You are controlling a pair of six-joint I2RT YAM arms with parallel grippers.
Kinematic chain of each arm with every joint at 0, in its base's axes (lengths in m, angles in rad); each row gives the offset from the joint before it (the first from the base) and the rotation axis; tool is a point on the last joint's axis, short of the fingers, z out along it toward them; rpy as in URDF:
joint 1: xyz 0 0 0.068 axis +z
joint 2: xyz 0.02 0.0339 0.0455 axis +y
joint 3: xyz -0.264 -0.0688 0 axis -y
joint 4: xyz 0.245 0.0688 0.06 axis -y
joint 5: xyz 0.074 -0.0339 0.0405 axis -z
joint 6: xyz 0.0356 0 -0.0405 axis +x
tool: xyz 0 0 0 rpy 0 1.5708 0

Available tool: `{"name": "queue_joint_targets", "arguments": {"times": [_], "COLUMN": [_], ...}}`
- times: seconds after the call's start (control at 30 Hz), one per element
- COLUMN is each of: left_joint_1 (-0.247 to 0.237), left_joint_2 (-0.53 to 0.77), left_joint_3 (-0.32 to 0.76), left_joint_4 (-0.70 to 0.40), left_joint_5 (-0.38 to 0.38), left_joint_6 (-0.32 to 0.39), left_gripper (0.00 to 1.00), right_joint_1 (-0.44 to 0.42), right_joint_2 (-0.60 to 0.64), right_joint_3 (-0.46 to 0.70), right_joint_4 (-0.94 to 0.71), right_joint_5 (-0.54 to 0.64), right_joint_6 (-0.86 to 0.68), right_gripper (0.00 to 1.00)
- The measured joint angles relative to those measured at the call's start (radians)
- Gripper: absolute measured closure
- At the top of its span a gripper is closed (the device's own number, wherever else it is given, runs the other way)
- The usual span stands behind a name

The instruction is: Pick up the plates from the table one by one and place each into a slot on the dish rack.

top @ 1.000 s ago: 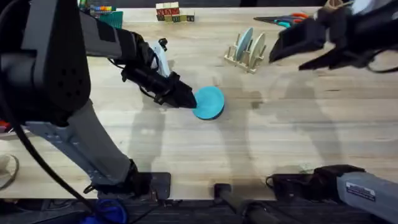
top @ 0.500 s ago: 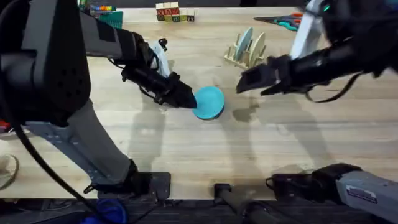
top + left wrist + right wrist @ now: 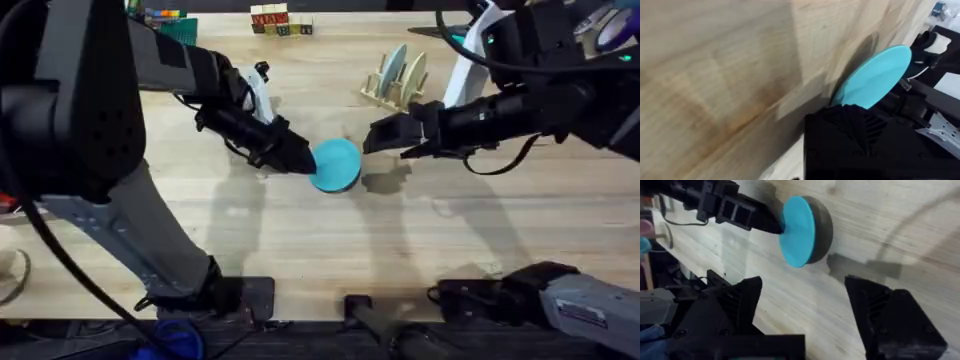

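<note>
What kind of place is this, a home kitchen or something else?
Probably a robot lab or test bench, not a kitchen: two robot arms work over a plank table, with a small dish rack, toy letter blocks and scissors.

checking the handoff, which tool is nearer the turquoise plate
Left. The left tool touches the turquoise plate at its edge; the right tool, fingers open, hovers apart from it on the dish rack side.

You could not see where the left claw [image 3: 297, 159] met the bright turquoise round plate [image 3: 335, 165]: its black fingertips covered that rim. In the left wrist view, the black finger [image 3: 865, 145] hid the plate's near part. The plates in the pale wooden dish rack [image 3: 396, 77] were two in number, and the lettered wooden blocks [image 3: 279, 19] were unreadable.
</note>
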Motion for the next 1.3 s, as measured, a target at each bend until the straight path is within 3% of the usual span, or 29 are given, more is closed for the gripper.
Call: {"name": "queue_joint_targets", "arguments": {"times": [0.37,1.3], "left_joint_1": [0.0,0.0], "left_joint_2": [0.0,0.0], "left_joint_3": [0.0,0.0], "left_joint_4": [0.0,0.002], "left_joint_5": [0.0,0.002], "left_joint_6": [0.0,-0.002], "left_gripper": [0.959,0.959], "right_joint_1": [0.0,0.019], "right_joint_2": [0.102,0.346], "right_joint_3": [-0.001,-0.01], "right_joint_4": [0.009,0.227], "right_joint_5": [-0.004,-0.18], "right_joint_6": [0.004,0.087], "right_gripper": [0.007,0.009]}}
